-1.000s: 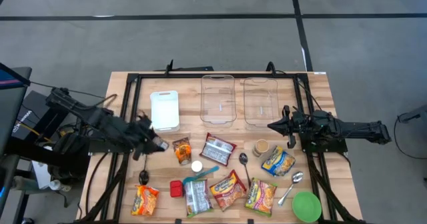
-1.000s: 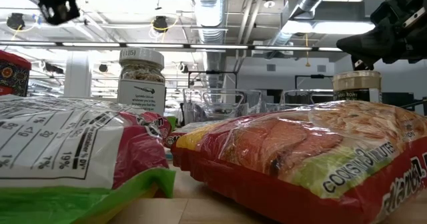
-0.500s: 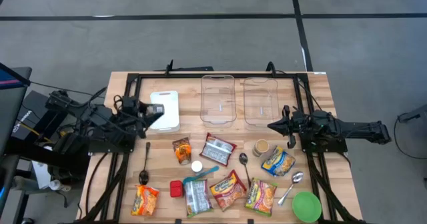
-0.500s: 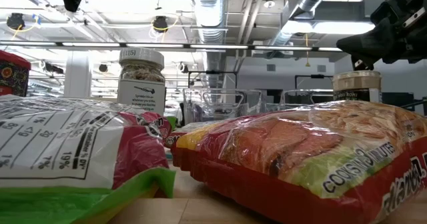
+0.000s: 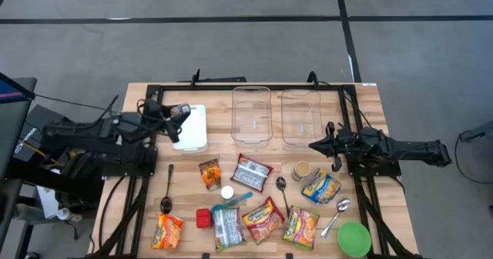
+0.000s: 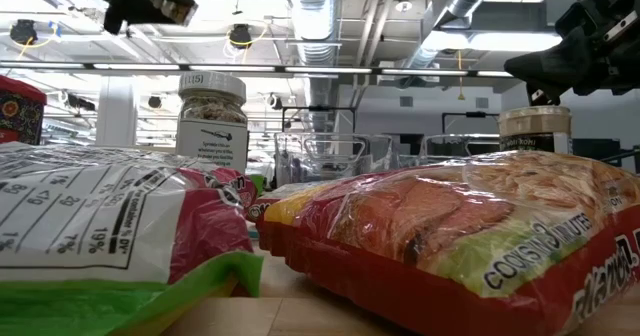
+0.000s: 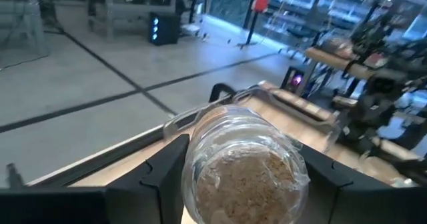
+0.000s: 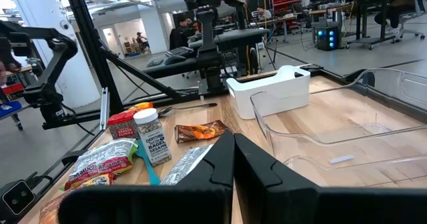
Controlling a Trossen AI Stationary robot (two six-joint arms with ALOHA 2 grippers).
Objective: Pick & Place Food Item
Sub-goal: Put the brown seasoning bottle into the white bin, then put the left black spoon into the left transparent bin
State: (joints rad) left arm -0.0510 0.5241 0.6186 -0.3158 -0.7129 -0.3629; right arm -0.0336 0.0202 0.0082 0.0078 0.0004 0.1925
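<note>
Even overhead light on the table [image 5: 370, 97]; shadows short and soft. High view sharp edge to edge, mild glare on the clear bins [image 5: 252, 114]. Low view backlit by ceiling lights [image 6: 240, 36]; near packets [image 6: 470, 236] very close, slightly soft, and the arm up top a dark silhouette. Left wrist view blurred throughout, the jar [image 7: 243, 164] smeared, background hazy. Right wrist view bright and fairly crisp; own fingers [image 8: 220, 171] dark, out of focus.

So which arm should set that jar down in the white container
Left. The left gripper is shut on the jar and hangs over the white container's edge. The right gripper waits across the table by the clear bins, shut and empty.
</note>
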